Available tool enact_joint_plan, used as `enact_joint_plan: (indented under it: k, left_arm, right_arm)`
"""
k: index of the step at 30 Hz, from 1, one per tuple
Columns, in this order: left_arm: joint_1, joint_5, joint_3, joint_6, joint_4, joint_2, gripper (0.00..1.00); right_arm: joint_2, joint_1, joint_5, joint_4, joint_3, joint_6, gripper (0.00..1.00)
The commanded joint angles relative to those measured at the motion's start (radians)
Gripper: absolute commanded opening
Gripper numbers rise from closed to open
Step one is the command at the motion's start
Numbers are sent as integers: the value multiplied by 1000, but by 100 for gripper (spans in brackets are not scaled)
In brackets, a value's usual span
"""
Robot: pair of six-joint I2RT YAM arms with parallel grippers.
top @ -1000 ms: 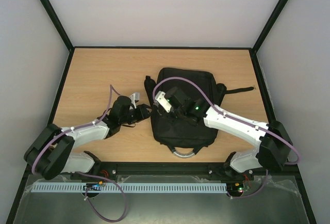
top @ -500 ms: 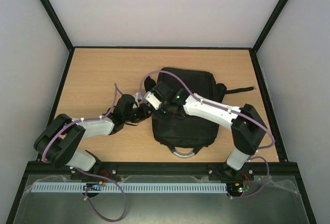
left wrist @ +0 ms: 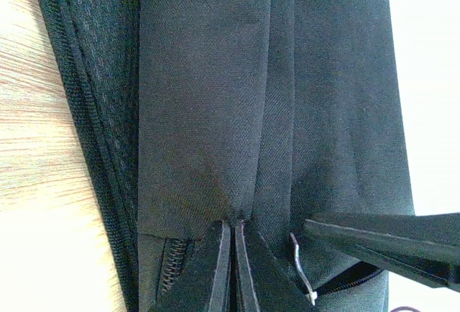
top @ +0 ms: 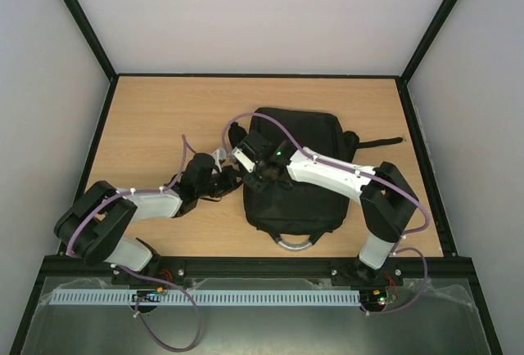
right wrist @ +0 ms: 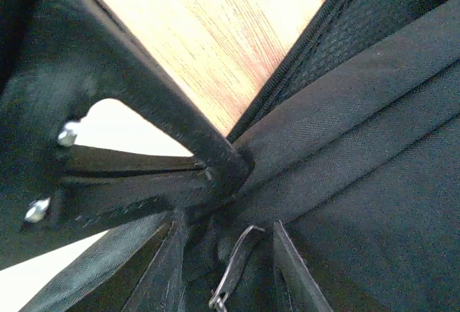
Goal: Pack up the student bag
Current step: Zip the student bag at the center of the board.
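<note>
The student bag lies flat on the middle of the table, its grey handle toward the arms. The left gripper is pinched tight on a fold of fabric at the bag's left edge. The right gripper stands narrowly parted, with the zipper pull between its fingers.

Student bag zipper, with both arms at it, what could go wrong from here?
1. The left fingers pinch only a thin fold of the student bag; it could slip free under a tug.
2. The zipper pull hangs loose between the open right fingers, so closing might miss it.
3. Both arms crowd one spot and might bump.
</note>
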Motion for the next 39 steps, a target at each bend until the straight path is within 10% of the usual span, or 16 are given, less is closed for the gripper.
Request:
enact_joint_plan:
  k: [1, 11, 17, 24, 39]
  left_arm:
    - [-27, -1, -8, -12, 63, -10, 2]
    - [-95, -74, -13, -37, 54, -39, 2]
    - [-104, -96, -18, -43, 40, -52, 3]
    - [-105, -97, -2, -44, 66, -40, 49]
    - [-195, -43, 181, -70, 185, 196, 51]
  right_arm:
    - [41, -1, 46, -55, 29, 21, 36]
    - [10, -1, 85, -61, 20, 54, 1]
    - [-126, -4, 62, -19, -60, 59, 1]
    - [-358, -26, -11, 133, -285, 60, 1]
    - [-567, -111, -31, 265, -484, 108, 1]
